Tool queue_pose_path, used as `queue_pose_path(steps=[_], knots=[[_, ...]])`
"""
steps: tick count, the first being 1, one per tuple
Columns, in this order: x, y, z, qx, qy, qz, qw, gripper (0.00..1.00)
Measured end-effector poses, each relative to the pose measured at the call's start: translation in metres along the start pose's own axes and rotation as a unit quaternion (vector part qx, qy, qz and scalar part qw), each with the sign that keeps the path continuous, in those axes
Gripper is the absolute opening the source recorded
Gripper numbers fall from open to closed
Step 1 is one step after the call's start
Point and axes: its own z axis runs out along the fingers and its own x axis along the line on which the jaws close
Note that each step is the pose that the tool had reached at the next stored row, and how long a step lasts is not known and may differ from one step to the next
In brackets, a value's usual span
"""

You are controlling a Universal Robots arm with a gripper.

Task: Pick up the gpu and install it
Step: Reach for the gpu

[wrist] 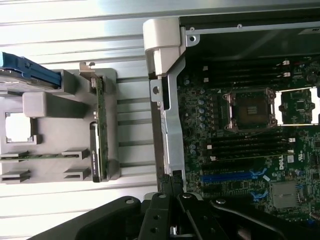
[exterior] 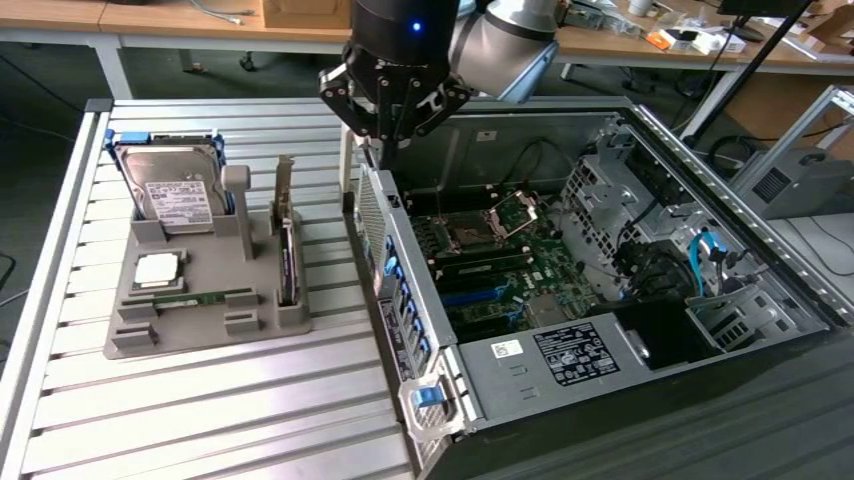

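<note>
While the jaws hang pressed together with nothing between them, the gpu (exterior: 286,262) sits well apart from them, untouched, in the grey holder (exterior: 200,325) on the slatted desk (exterior: 200,420). The card stands on its long edge in the slot along the holder's side nearest the open computer case (exterior: 380,215), and its silver bracket rises at the end farther from the exterior camera. In the wrist view the same card (wrist: 98,135) shows as a thin dark strip running along that edge of the holder.

Beside the card, toward the exterior view's left, a hard drive (exterior: 176,200) with a white label leans upright in a blue frame. A square processor chip (exterior: 158,268) lies flat in front of it, and a narrow green memory stick (exterior: 200,297) rests in a groove nearer the exterior camera.

Coming down from above, the black arm (exterior: 400,40) holds the jaws over the case's rear wall, just beside the holder's far end. Inside the case the motherboard (exterior: 494,260) lies bare, with its processor socket (wrist: 250,111) open.
</note>
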Motion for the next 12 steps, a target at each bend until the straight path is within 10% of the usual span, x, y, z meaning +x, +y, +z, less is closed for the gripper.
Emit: queue_pose_path(steps=[12], knots=[[0.0048,-0.0004,-0.0001,0.0,0.0,0.0,1.0,0.11]])
